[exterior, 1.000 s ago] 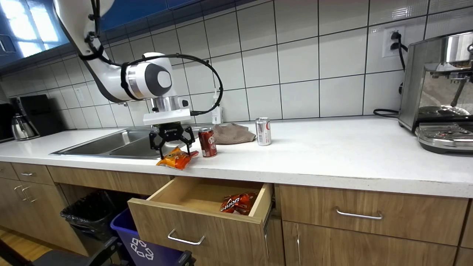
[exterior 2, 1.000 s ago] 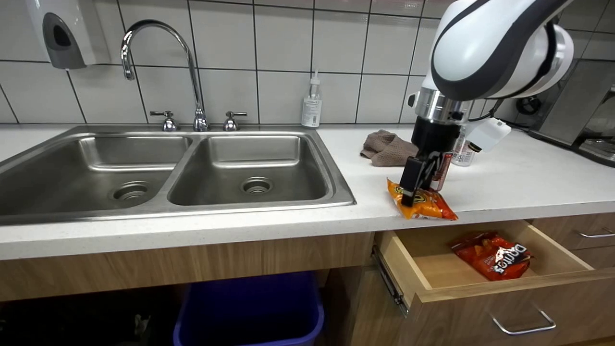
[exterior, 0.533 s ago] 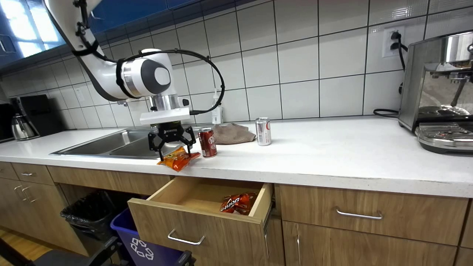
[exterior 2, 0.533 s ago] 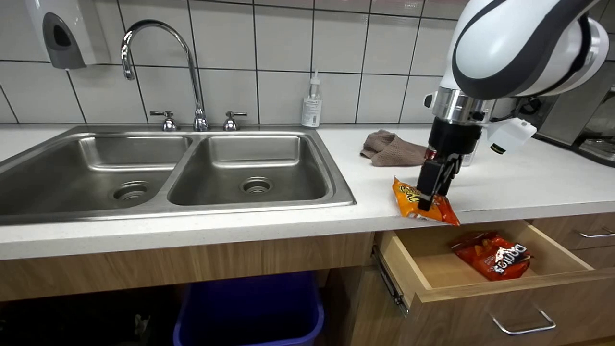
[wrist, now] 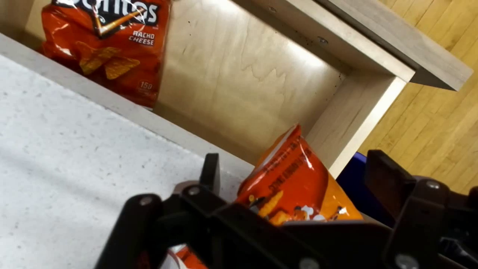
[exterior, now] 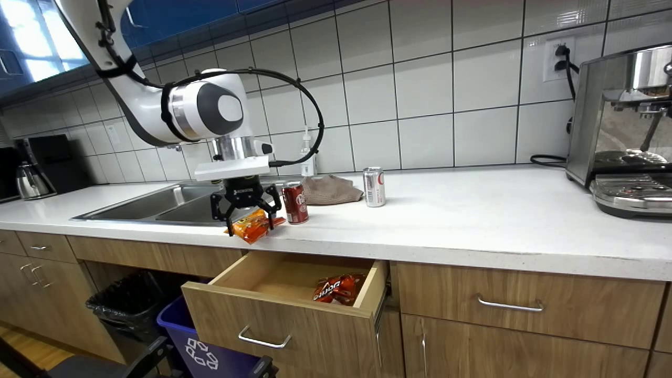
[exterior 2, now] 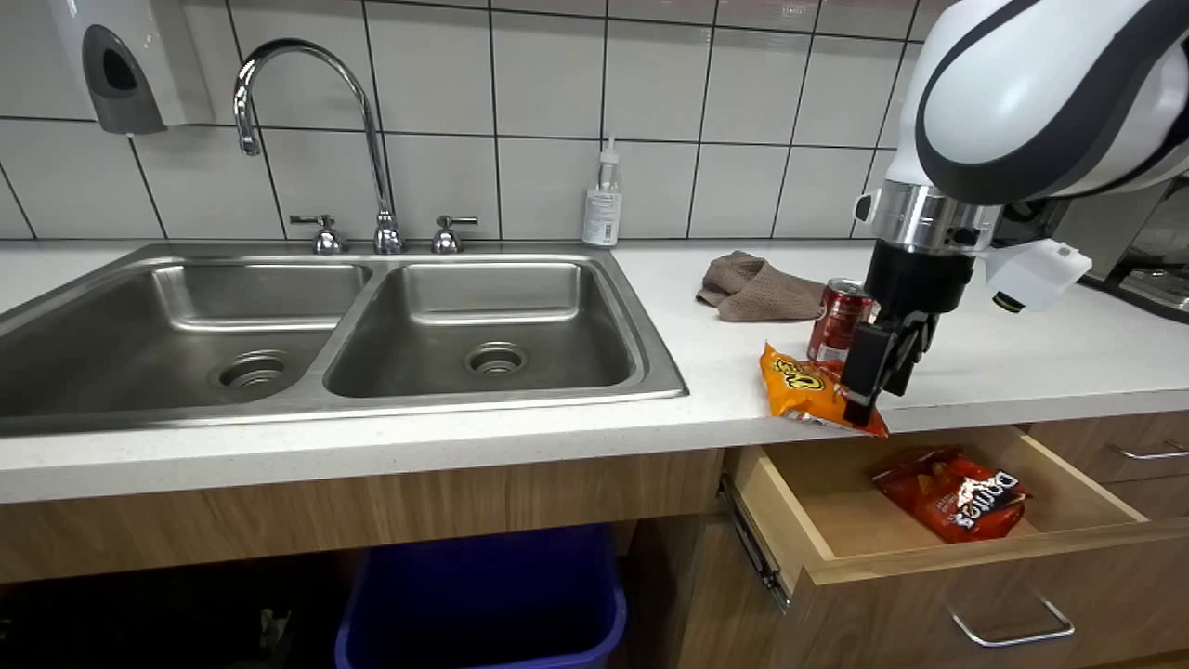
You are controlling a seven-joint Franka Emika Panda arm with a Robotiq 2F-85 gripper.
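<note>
My gripper is open above the counter's front edge, its fingers spread and holding nothing. It also shows in the wrist view. An orange-and-red snack bag lies on the counter at the edge, and its red end sticks out toward the drawer in the wrist view. There the bag lies between the fingers with gaps on both sides. In an exterior view the near finger overlaps the bag's red end; whether it touches is unclear. A red can stands just behind the bag.
The open drawer below holds a red Doritos bag. A silver can and brown cloth are farther back. The double sink lies beside. A blue bin stands under the counter. A coffee machine is at the far end.
My gripper has moved over the bag toward the counter's front edge and the drawer, fingers still apart. The bag has shifted slightly the same way. The red can is now less hidden.
</note>
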